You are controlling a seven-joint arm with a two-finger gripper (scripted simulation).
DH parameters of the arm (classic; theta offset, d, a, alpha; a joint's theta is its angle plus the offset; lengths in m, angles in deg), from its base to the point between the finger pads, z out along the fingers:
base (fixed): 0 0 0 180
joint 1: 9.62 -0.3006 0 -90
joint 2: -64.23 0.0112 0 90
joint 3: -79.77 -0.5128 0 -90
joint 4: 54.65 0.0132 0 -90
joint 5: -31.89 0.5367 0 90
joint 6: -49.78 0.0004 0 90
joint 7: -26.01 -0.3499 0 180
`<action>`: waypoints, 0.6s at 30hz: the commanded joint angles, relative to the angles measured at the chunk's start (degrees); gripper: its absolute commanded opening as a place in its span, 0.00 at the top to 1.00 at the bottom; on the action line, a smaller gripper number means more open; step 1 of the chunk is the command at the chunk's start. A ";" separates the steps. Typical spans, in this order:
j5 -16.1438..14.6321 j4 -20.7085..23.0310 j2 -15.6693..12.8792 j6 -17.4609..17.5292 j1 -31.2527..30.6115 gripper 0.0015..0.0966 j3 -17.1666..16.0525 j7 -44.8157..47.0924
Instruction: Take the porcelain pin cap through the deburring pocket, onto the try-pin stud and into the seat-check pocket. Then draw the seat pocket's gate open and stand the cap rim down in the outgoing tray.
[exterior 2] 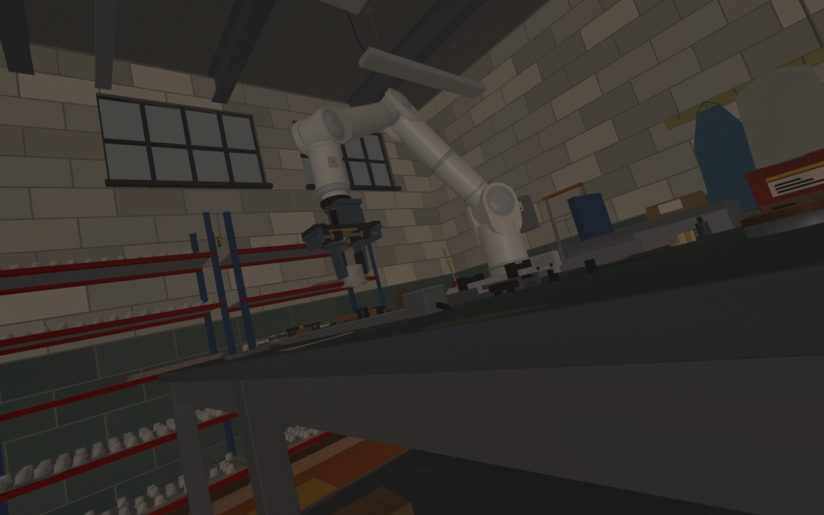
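The white porcelain pin cap [355, 275] hangs in the air well above the far left part of the bench, its wider rim pointing down. My gripper [352, 269] points straight down and has the cap clamped between its dark fingers. Below it, low fixtures [345, 317] in brown and dark tones sit on the bench top; from this low angle I cannot tell the pockets, the stud or the tray apart. A grey block [423, 298] stands just right of them.
The dark bench [530, 359] fills the foreground and hides most of its own top. Blue and red racks [95, 333] with rows of white caps stand at the left wall. The arm's base [505, 272], a blue box [589, 216] and a red machine [802, 182] stand at the right.
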 commanded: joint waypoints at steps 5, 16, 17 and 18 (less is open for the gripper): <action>0.63 0.70 0.91 -1.35 0.28 0.98 -0.44 0.43; 1.75 2.01 2.42 -3.90 0.76 0.98 -1.14 1.21; 1.82 2.11 2.52 -4.08 0.79 0.98 -1.18 1.26; 1.89 2.20 2.62 -4.25 0.81 0.98 -1.23 1.31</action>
